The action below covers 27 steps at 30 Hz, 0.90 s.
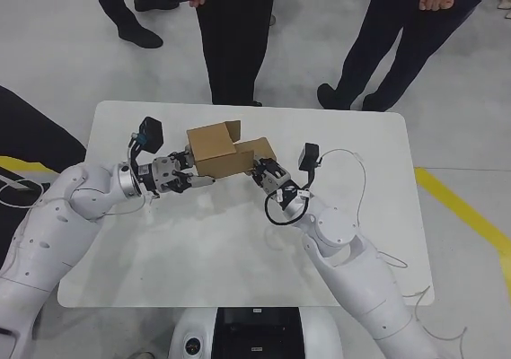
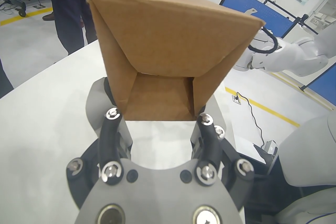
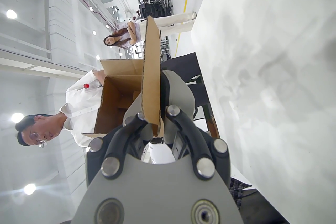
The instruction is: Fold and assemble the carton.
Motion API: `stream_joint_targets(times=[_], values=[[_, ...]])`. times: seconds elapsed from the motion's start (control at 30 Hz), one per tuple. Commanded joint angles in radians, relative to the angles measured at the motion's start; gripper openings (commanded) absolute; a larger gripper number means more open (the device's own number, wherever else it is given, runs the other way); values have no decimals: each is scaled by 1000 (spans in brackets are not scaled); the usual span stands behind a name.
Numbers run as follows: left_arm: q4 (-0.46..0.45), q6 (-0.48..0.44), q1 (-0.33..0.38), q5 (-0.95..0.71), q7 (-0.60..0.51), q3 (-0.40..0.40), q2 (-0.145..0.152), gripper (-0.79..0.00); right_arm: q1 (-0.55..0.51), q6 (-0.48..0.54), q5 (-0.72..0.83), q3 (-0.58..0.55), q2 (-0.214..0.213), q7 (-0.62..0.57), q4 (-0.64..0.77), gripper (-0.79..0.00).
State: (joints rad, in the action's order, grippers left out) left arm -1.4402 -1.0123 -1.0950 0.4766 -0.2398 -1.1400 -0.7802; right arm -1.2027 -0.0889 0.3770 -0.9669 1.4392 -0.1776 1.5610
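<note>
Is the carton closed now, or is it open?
Open. In the right wrist view the carton shows its hollow inside, and one flap stands out, pinched by the right gripper.

The carton (image 1: 224, 151) is plain brown corrugated cardboard, matt and faintly fibrous on its faces, and the fluted paper core shows along a cut flap edge in the right wrist view. The table (image 1: 237, 260) has a smooth white top with a dull satin look, lightly smudged grey in places. The left gripper (image 2: 158, 96) and the right gripper (image 3: 153, 99) have matt grey metal-looking bodies, bright polished pins and screws, black links and smooth pale grey fingers (image 3: 181, 93).
</note>
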Motion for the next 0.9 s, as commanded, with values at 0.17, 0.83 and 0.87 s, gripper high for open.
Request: stream_joint_targets(times=[0.17,0.83,0.87], values=[[17,0,9,-44,-16,14,7,-376,-2,2,3,-25,-1,-14,-2,-348],[15,0,3,-68,-82,14,45,-394,39,192,-149,-203,-46,-274,-59,-785],[10,0,2,-68,-83,16,46,-394,46,196,-149,-203,-48,-307,-64,-785]])
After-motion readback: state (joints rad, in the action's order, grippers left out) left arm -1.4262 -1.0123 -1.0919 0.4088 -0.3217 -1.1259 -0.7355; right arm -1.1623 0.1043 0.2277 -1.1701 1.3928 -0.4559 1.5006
